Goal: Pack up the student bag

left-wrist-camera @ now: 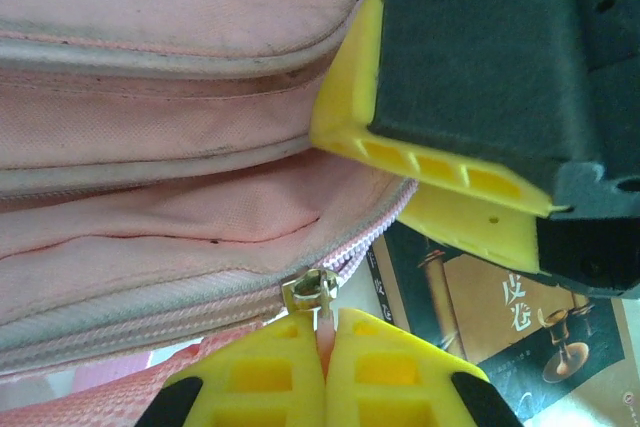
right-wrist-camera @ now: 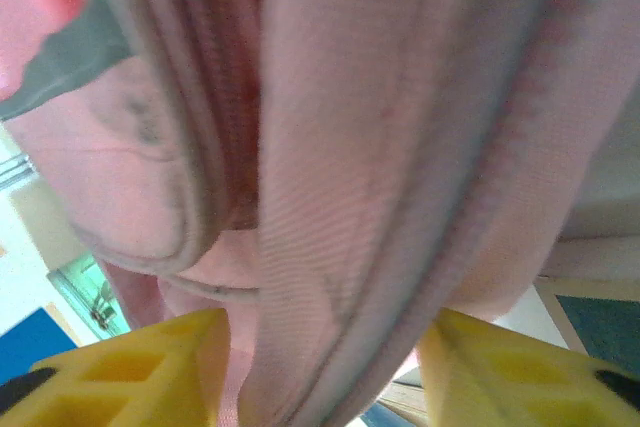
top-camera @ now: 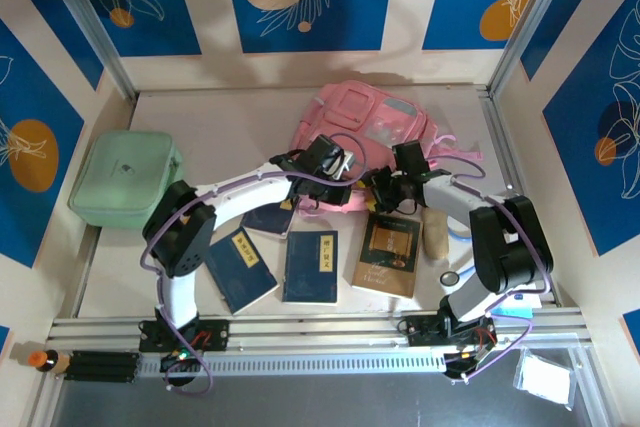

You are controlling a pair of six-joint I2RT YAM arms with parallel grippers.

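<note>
Across the pale table (top-camera: 230,117), walled by blue-and-cream panels, both arms are bent inward from the near edge, past a brown-covered book (top-camera: 388,252). The left gripper (left-wrist-camera: 327,332) is clenched on the metal zipper pull (left-wrist-camera: 318,292), and the right gripper (right-wrist-camera: 320,347) is closing on a fold of the large soft pink fabric backpack (top-camera: 370,122). The backpack is spread just beyond both claws, toward the far wall.

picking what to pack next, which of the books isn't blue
The brown book, rightmost of the books, lying at the student bag's near edge. The other books to its left have dark blue covers.
</note>
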